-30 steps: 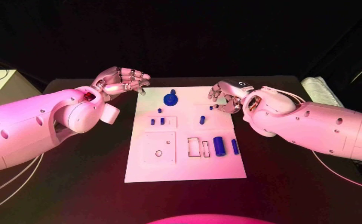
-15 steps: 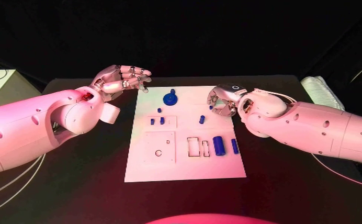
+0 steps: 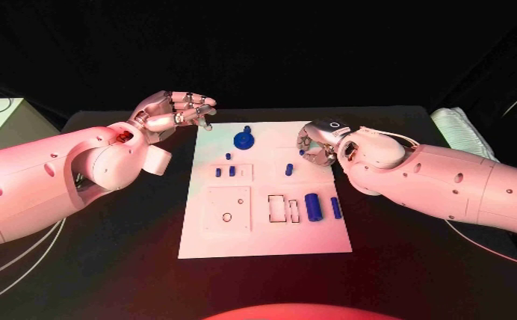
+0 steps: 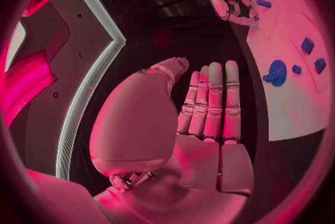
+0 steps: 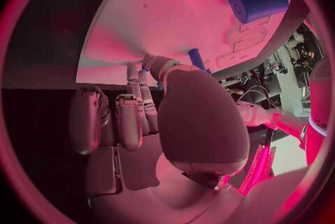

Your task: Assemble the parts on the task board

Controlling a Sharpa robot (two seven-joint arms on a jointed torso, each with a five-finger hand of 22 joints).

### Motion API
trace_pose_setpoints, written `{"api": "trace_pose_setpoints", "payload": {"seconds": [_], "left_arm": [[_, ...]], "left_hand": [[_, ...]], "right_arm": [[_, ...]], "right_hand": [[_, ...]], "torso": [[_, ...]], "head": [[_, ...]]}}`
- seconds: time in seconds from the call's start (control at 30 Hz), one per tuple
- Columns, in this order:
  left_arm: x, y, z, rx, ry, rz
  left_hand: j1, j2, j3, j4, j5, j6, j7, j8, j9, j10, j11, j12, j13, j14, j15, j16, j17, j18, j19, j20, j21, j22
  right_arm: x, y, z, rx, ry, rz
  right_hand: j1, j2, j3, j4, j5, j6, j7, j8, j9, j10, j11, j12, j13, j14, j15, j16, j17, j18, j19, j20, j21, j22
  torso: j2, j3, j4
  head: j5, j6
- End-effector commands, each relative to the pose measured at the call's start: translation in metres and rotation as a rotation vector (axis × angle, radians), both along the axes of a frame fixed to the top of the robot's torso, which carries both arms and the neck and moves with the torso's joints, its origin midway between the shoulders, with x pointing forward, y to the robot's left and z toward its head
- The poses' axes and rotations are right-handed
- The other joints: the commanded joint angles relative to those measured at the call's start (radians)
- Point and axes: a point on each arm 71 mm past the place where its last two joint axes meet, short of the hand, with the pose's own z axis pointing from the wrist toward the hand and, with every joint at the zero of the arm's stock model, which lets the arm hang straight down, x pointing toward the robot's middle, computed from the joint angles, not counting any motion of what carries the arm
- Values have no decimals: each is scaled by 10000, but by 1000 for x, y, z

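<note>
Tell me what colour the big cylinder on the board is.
Blue; the cylinder shows best in the head view.

The black tabletop [image 3: 409, 275] stretches out in front of me, dark and plain. At its far right edge I see a pale ribbed thing [image 3: 456, 130], lying partly off the corner; I cannot tell what it is. At the far left, just beyond the tabletop, there is a pale boxy object [image 3: 15, 120], cut off by the edge.
</note>
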Motion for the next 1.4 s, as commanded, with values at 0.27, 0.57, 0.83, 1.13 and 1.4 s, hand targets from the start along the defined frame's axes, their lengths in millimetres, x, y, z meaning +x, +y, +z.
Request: {"api": "trace_pose_setpoints", "payload": {"seconds": [0.27,0.57,0.83,1.13,1.4], "left_arm": [[0,-1,1,-168,-28,-167],[-1,-2,1,-111,-17,-340],[-2,-2,1,-86,-20,-350],[-2,-1,1,-53,-15,-341],[-2,0,1,-43,-16,-330]], "left_hand": [[160,41,8,11,15,7,40,-5,-20,38,59,-64,-36,76,-2,-57,-13,126,89,-32,-78,-16],[281,61,-131,-95,11,17,41,-37,-95,141,37,-252,-150,698,-97,506,323,133,622,-185,361,222],[298,62,-132,-96,17,44,41,-32,-108,157,42,-296,-175,562,-83,446,332,116,548,-188,346,233],[298,62,-132,-96,17,44,41,-32,-108,157,42,-296,-175,562,-83,446,332,116,548,-188,346,233],[307,62,-131,-100,18,51,44,-31,-112,156,45,-311,-182,534,-80,431,335,114,527,-189,342,236]], "right_arm": [[-3,5,-7,1,224,96],[-4,9,-9,14,343,140],[-3,12,-11,-247,278,71],[-3,11,-9,-147,-169,-132],[-7,10,-3,340,-659,-130]], "right_hand": [[-221,232,277,-136,32,449,-82,169,153,612,-101,-66,-151,495,76,-327,167,43,325,38,260,1261],[-196,426,602,-395,40,576,-61,230,260,869,-96,-182,-255,508,84,-365,81,16,384,42,388,1350],[23,617,1025,-1059,50,734,-40,327,425,1239,-130,-280,-334,520,52,-354,63,-17,438,8,541,1461],[-96,686,1402,-1490,43,872,-42,368,534,1528,-149,-358,-366,520,15,-340,48,-54,492,24,711,1580],[-179,674,1464,-1582,37,925,-39,387,568,1623,-154,-370,-366,518,4,-332,52,-59,500,33,736,1599]], "torso": [[-1,-8,-6],[-3,-8,7],[-6,-11,-8],[-16,-13,-8],[-22,-10,-3]], "head": [[7,-38],[6,-83],[11,-124],[-12,-131],[5,-127]]}}
